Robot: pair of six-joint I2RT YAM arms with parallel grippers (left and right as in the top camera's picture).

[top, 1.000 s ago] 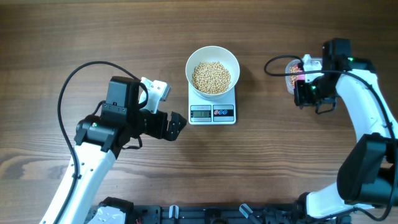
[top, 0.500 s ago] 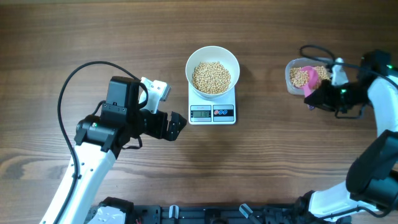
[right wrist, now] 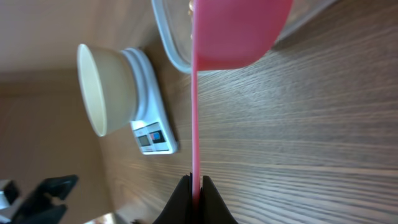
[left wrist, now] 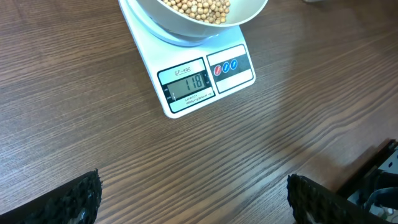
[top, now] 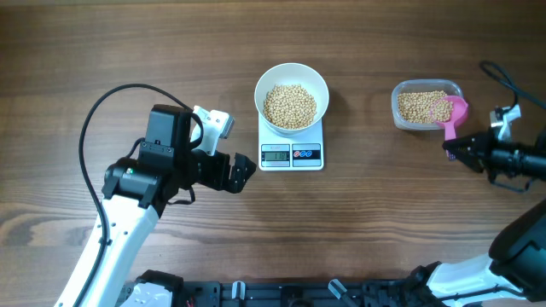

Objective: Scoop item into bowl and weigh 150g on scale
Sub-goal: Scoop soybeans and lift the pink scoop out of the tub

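The scale (top: 291, 153) sits mid-bench, and the white bowl (top: 259, 92) stands squarely on its platform with a mound of beans (top: 290, 105) inside. The display, seen from the left wrist, reads 118, so I judge a little more is needed. Well to the right of the scale lies a clear container (top: 396, 107) with the rest of the beans, and the pink scoop (top: 455, 111) dips into its near corner. The right tool (top: 450, 147) is clamped on the end of the scoop's thin handle. The left tool (top: 246, 173) rests just left of the scale, fingers wide apart and holding nothing. The beans are light, hard and smooth, so they will likely roll and scatter. The cup should stay level, and the handle end looks like the right hold.
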